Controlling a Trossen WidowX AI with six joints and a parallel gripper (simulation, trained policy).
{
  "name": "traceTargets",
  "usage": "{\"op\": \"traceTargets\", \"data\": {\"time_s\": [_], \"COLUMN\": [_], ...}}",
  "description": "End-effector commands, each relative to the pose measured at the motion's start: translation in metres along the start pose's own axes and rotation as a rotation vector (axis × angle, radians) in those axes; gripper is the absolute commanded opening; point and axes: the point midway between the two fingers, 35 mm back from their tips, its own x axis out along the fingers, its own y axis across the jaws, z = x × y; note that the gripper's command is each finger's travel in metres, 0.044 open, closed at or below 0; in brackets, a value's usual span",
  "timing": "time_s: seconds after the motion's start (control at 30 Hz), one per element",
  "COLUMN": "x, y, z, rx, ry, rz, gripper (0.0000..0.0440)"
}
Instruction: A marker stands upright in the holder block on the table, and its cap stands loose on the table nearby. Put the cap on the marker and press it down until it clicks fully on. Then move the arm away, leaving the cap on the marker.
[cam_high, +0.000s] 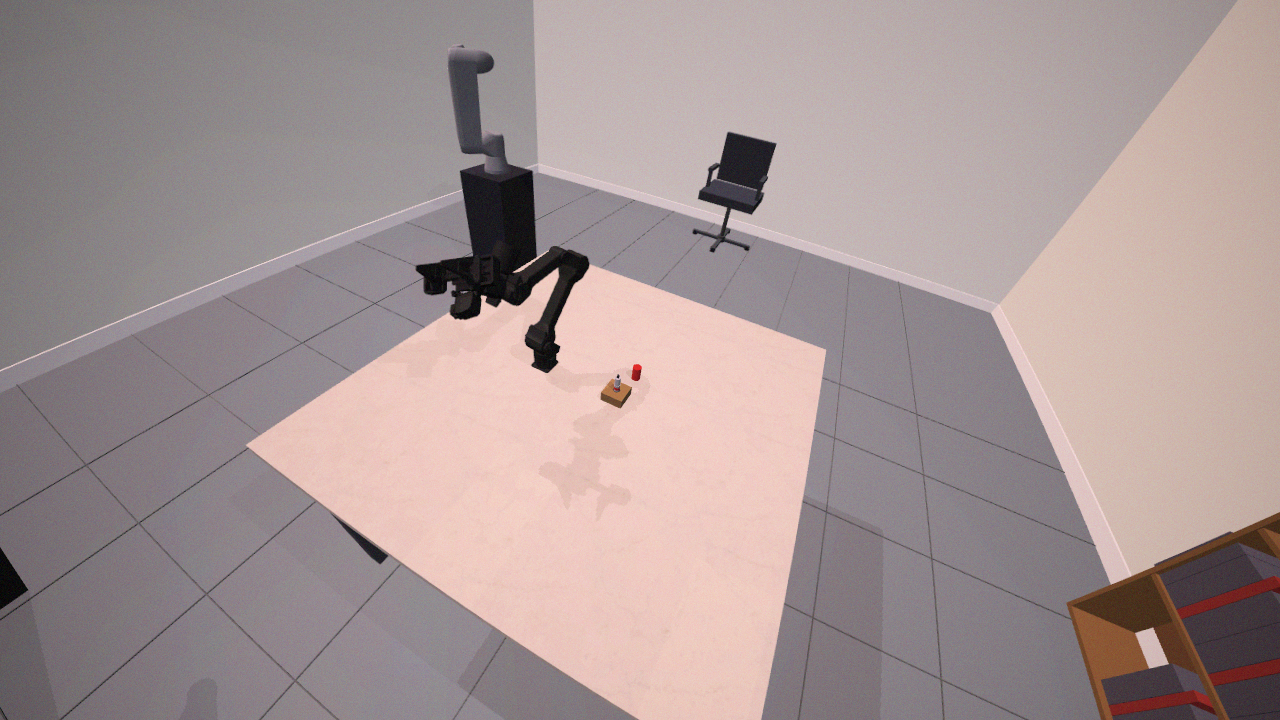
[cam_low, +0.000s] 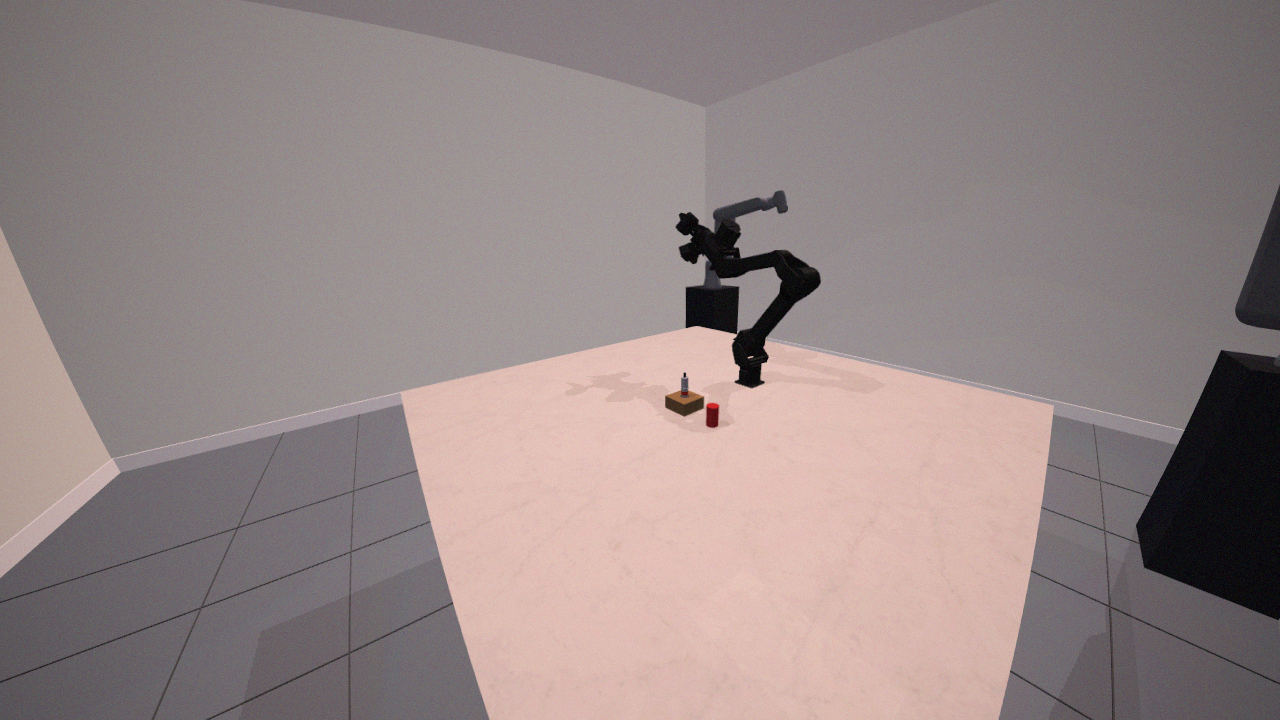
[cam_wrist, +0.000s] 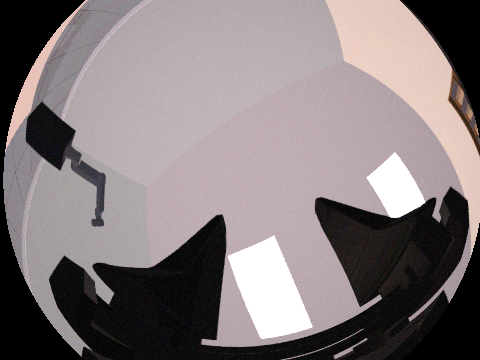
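Note:
The marker (cam_high: 616, 383) (cam_low: 684, 385) stands upright in the wooden holder block (cam_high: 612, 399) (cam_low: 682, 405), with its dark tip bare at the top. The red cap (cam_high: 636, 372) (cam_low: 712, 415) stands on the table beside the block, apart from it. My gripper (cam_wrist: 271, 213) is open in the wrist view, with nothing between its two black fingers. In the top and exterior views it is raised high above the table, far from marker and cap, and tilted away from them. The marker, block and cap do not show in the wrist view.
The pale table top (cam_high: 537, 537) (cam_low: 760, 555) carries the black arm's base (cam_high: 544, 360) (cam_low: 750, 376) near the block. A grey arm (cam_high: 465, 98) on a black pedestal (cam_high: 501, 210) stands behind the table. An office chair (cam_high: 735, 188) and a shelf (cam_high: 1109, 617) are farther off.

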Motion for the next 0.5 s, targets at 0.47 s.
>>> {"op": "traceTargets", "data": {"time_s": [0.47], "x": [0.006], "y": [-0.015], "z": [0.027], "rx": [0.1], "ry": [-0.142], "rz": [0.019], "gripper": [0.0299]}}
